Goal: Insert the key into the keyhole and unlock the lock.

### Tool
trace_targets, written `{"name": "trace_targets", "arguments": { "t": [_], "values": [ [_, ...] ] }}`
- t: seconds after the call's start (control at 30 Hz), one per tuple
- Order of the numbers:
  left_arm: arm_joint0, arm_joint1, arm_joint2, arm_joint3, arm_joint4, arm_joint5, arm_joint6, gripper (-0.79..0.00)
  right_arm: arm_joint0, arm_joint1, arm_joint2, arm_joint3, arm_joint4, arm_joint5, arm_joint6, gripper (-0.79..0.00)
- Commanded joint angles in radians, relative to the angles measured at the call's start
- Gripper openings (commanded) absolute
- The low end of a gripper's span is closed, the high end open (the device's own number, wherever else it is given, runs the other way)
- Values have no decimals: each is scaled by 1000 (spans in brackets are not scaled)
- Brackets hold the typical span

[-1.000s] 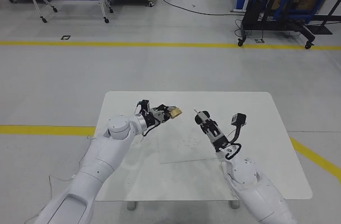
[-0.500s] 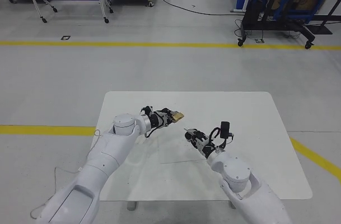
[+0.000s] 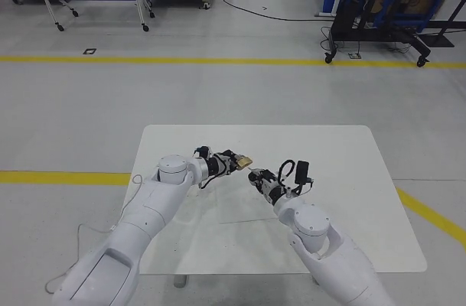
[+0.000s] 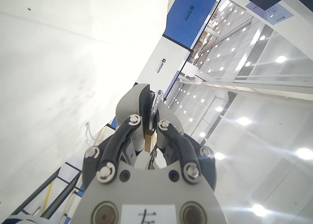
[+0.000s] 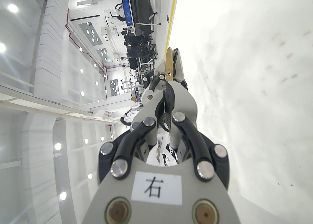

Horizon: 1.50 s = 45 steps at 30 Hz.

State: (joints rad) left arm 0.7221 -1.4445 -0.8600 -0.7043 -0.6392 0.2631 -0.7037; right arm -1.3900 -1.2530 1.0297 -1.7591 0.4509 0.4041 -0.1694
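A brass padlock (image 3: 242,161) is held above the white table (image 3: 347,153), with my left gripper (image 3: 231,161) shut on it. In the left wrist view its silver shackle (image 4: 156,104) sits between the fingers and its brass body (image 4: 148,140) lies toward the palm. My right gripper (image 3: 255,179) hovers just right of the lock, shut on the thin key (image 5: 167,88). In the right wrist view the key's tip points at the padlock's keyhole face (image 5: 168,71), very near or touching it; I cannot tell if it is inside.
The table's edges lie far from both grippers. A faint rectangular mat (image 3: 248,203) lies on the table under the arms. Yellow floor lines (image 3: 57,177) run past the table, and carts (image 3: 378,34) stand in the room behind.
My right gripper has swung left and nearer with the key, closing the gap to the lock. My left gripper shifted slightly right, still holding the padlock.
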Motion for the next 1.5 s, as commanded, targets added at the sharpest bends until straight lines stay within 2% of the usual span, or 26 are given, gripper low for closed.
{"name": "trace_targets", "arguments": {
  "t": [0.0, 0.27, 1.47],
  "values": [
    [-2, -2, 1, 6, 3, 1, -1, -785, 9, -5, -5, 12, 8, 3, -12, -785],
    [-13, -10, -1, 29, 13, 1, -7, -785, 39, -24, -19, 55, 27, 27, -53, -785],
    [-21, -31, -21, 66, 65, 3, -26, -785, 77, -74, -30, 120, -7, 42, -69, -785]
  ]
}}
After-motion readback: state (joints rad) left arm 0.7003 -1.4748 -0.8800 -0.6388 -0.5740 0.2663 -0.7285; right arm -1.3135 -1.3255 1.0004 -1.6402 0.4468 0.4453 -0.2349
